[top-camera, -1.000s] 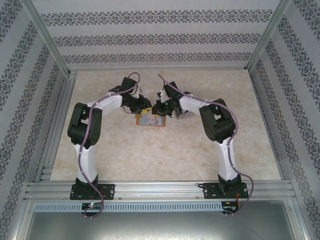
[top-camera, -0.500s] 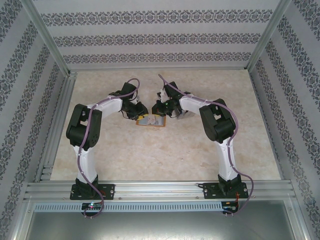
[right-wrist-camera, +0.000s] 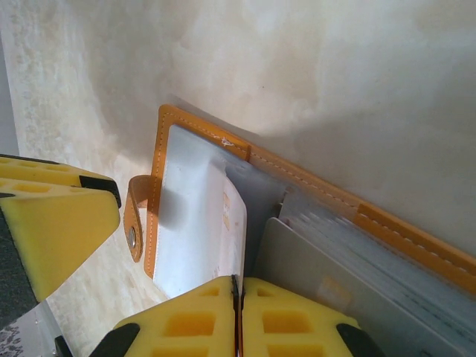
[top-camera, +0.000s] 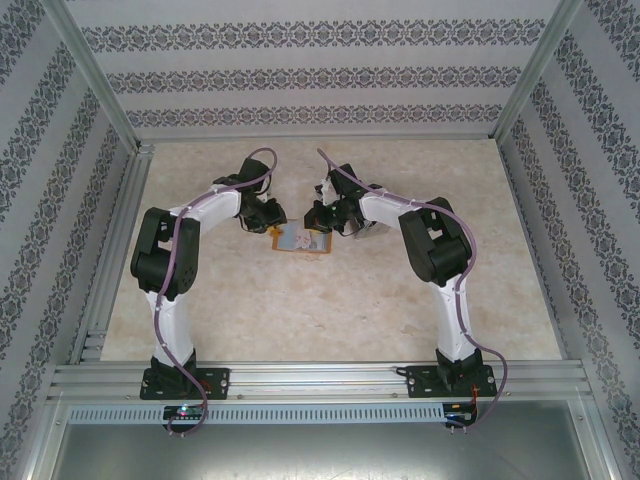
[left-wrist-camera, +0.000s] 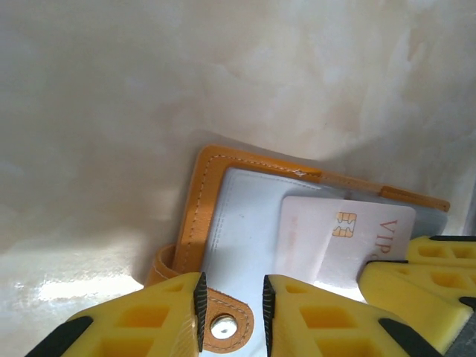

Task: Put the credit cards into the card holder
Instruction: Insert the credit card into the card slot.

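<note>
Your left gripper (left-wrist-camera: 232,297) stands partly open astride the card holder's (left-wrist-camera: 199,201) snap tab (left-wrist-camera: 223,326). Your right gripper (right-wrist-camera: 238,288) is pinched closed at its sleeves. 2 credit cards lie within the opened holder.

Reddish capital letters reading "VIP" are showing on the pale face of a credit card (left-wrist-camera: 312,249), just right of its gold chip (left-wrist-camera: 344,223), in the left wrist view. The card is lying inside the open card holder (left-wrist-camera: 201,208), around the middle of the worktop (left-wrist-camera: 149,89). In the right wrist view, faint reddish marks on the card are appearing too blurred to read.
</note>
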Controlling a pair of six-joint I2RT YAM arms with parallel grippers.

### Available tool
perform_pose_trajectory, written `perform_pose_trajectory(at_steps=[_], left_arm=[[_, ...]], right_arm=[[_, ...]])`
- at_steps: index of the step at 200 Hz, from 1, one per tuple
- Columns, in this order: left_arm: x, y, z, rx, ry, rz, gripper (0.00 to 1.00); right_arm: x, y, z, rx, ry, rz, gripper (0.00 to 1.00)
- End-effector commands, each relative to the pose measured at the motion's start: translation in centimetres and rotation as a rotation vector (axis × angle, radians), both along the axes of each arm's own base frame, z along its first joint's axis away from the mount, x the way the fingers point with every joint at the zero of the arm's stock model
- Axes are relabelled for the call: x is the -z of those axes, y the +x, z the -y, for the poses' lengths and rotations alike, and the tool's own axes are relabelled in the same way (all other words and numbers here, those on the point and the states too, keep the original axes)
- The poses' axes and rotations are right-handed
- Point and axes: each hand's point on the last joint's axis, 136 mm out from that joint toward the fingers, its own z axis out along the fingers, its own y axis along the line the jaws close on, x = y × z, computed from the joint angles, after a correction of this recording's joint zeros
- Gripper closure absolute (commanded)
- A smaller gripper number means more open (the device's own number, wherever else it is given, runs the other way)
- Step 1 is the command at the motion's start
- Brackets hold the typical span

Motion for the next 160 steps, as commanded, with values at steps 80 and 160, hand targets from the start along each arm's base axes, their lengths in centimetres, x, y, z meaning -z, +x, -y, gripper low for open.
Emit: perform_pose_trajectory(at_steps=[80, 160], left_arm=[[-2.4, -2.2, -0.4, 0.247, 0.380, 0.121, 0.55], [0.7, -2.3, 0.6, 0.363, 0.476, 0.080, 0.51]], right_arm=[[0.2, 0.1, 1.3, 0.030, -0.040, 0.004, 0.90], [0.2, 0.1, 1.6, 0.036, -0.041, 0.003, 0.90]])
